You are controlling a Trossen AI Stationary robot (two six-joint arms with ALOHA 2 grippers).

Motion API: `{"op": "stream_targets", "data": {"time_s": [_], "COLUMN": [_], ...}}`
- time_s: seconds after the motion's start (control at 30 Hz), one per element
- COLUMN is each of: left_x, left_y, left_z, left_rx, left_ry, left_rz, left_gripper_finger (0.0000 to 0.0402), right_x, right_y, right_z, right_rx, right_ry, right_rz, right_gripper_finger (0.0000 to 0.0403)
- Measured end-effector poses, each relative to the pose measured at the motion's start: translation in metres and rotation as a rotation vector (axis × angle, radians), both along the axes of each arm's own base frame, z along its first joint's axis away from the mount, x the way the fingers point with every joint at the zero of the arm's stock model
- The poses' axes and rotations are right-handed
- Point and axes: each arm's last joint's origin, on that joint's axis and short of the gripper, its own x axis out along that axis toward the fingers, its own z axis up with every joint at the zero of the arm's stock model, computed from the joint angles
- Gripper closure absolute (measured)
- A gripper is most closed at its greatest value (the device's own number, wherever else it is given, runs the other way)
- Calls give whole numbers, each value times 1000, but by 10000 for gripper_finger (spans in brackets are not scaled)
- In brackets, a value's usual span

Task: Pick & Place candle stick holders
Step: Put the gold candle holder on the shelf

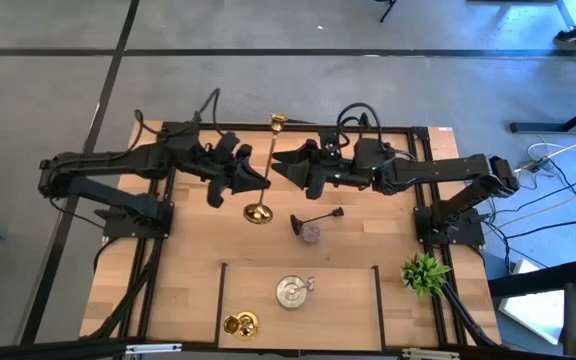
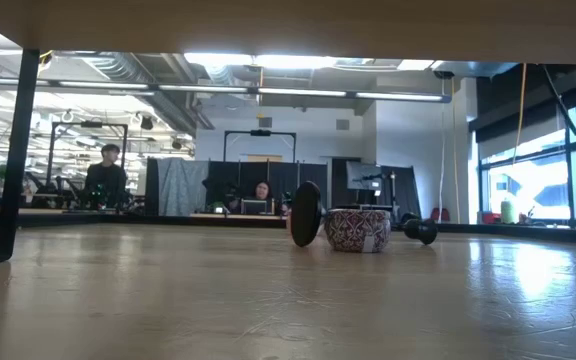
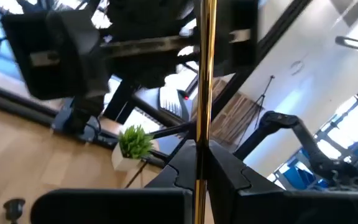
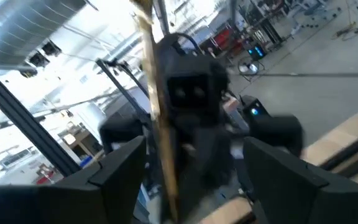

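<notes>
A light wooden table [image 1: 168,300] fills the overhead view, with two dark robot arms reaching in from 9 and 3 o'clock and meeting near 12 o'clock.

The left gripper [image 1: 258,182] has its fingers pressed together on the thin stem of a tall gold metal candlestick holder [image 1: 268,165]; the left wrist view shows that stem [image 3: 205,93] rising straight out from between the dark fingers [image 3: 229,171]. The holder's round gold base [image 1: 258,213] sits just below the gripper toward 6 o'clock; whether it touches the wood cannot be told.

The right gripper [image 1: 280,166] sits just beside the stem on its 3 o'clock side, its fingers spread apart with the gold stem [image 4: 157,118] just in front of them, not pinched.

A green spiky plant [image 1: 425,271] stands at 4 o'clock.

Near the centre, a black thin-stemmed holder [image 1: 318,217] lies on its side, touching a round mauve glittery holder [image 1: 311,234].

At 6 o'clock stands a shiny silver round holder [image 1: 293,291], with a small gold holder [image 1: 239,323] at 7 o'clock.
</notes>
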Motion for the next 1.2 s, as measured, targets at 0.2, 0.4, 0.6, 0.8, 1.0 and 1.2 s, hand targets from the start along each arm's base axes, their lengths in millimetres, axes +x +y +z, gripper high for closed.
{"op": "stream_targets", "data": {"time_s": [0.2, 0.4, 0.6, 0.8, 1.0, 1.2], "left_x": [11, 13, 13, 15, 21, 24], "left_y": [3, 6, 8, 8, 8, 8], "left_z": [-9, -10, -7, -8, -12, -14], "left_rx": [-6, -6, -6, -15, -30, -32], "left_ry": [34, 40, 11, 6, 23, 32], "left_rz": [0, 14, 7, -15, -34, -38], "left_gripper_finger": [391, 391, 391, 391, 391, 385], "right_x": [0, 1, 1, 1, 1, 1], "right_y": [1, 1, 1, 1, 1, 2], "right_z": [1, -1, -3, -2, -2, -3], "right_rx": [-7, -14, -3, 1, -18, -21], "right_ry": [-19, 6, 23, 18, 19, 27], "right_rz": [10, 13, 6, -16, 5, 15], "right_gripper_finger": [130, 130, 167, 273, 369, 384]}}
